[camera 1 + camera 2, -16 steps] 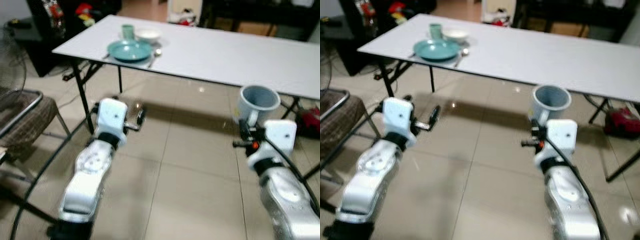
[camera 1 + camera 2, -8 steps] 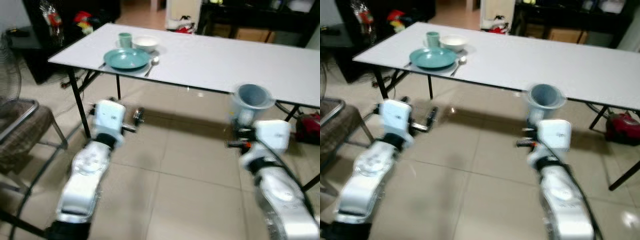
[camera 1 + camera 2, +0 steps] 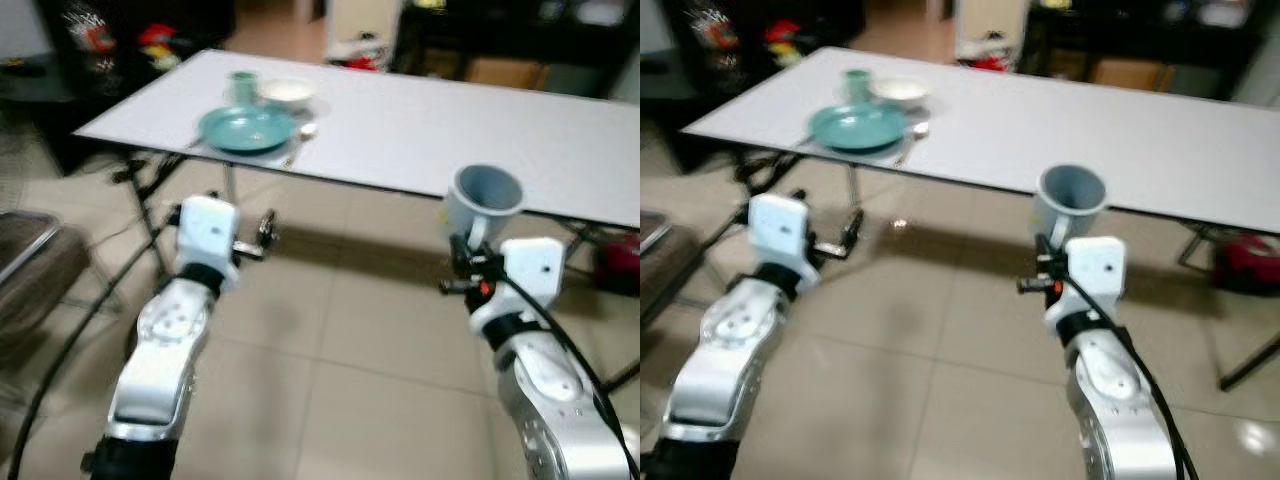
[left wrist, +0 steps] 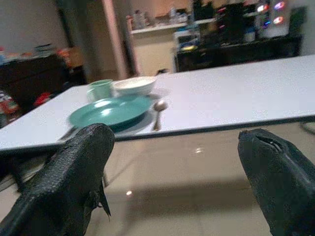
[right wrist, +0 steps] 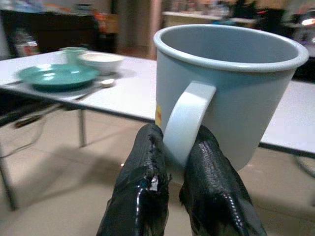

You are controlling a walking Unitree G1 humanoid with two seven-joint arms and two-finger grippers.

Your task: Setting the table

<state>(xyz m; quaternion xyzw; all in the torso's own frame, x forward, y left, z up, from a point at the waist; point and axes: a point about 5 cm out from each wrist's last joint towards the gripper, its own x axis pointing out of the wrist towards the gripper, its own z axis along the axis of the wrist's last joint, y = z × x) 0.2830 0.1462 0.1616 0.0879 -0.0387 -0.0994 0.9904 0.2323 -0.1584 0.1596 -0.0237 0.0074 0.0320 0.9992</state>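
The right gripper [image 5: 183,169] pinches the handle of a big grey-blue mug [image 5: 231,93] and holds it upright in the air, just in front of the white table [image 3: 470,120]. A small yellow and red mark sits on the mug by the handle, too blurry to read. The left gripper [image 4: 172,167] is spread wide and holds nothing. On the table's far left are a green plate [image 3: 247,128], a white bowl [image 3: 287,94], a small green cup [image 3: 241,86] and a spoon [image 4: 158,110].
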